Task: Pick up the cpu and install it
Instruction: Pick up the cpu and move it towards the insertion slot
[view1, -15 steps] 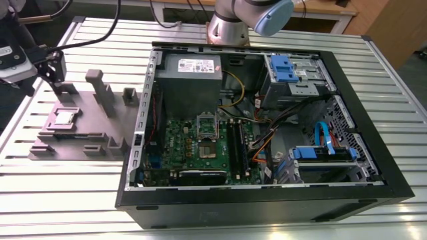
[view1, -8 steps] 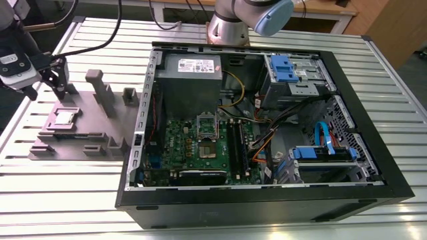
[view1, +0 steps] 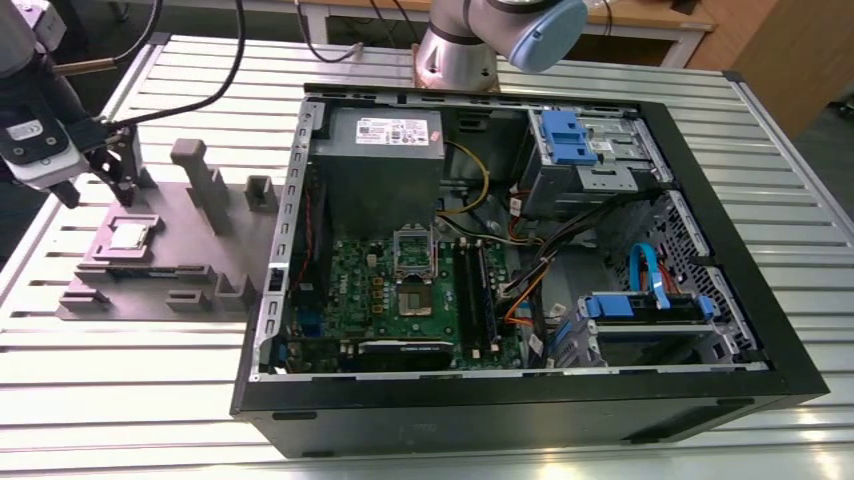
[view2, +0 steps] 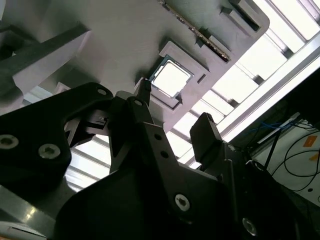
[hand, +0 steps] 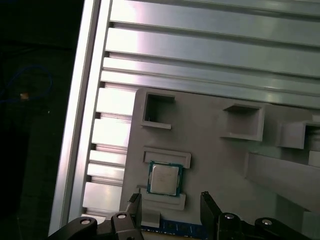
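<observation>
The cpu (view1: 130, 235) (view2: 171, 78) (hand: 164, 179), a small silvery square chip, lies flat in a recess of the grey holder block (view1: 200, 255) at the exterior view's left. My gripper (view1: 96, 190) (view2: 172, 112) (hand: 170, 202) hangs above the block, just beyond the chip, open with nothing between its fingers. Both wrist views show the two dark fingers (hand: 134, 204) apart and clear of the chip. The open computer case (view1: 694, 330) lies on the table. On its green motherboard (view1: 354, 290) the socket (view1: 412, 302) is exposed, with its metal frame (view1: 414, 250) raised.
The holder block carries upright posts (view1: 190, 165) and a memory stick (hand: 172, 229) along one edge. Inside the case are a grey power supply (view1: 380, 130), blue drive brackets (view1: 567, 135), and loose cables (view1: 534, 270). The arm's base (view1: 461, 60) stands behind the case on the slatted metal table (view1: 134, 400).
</observation>
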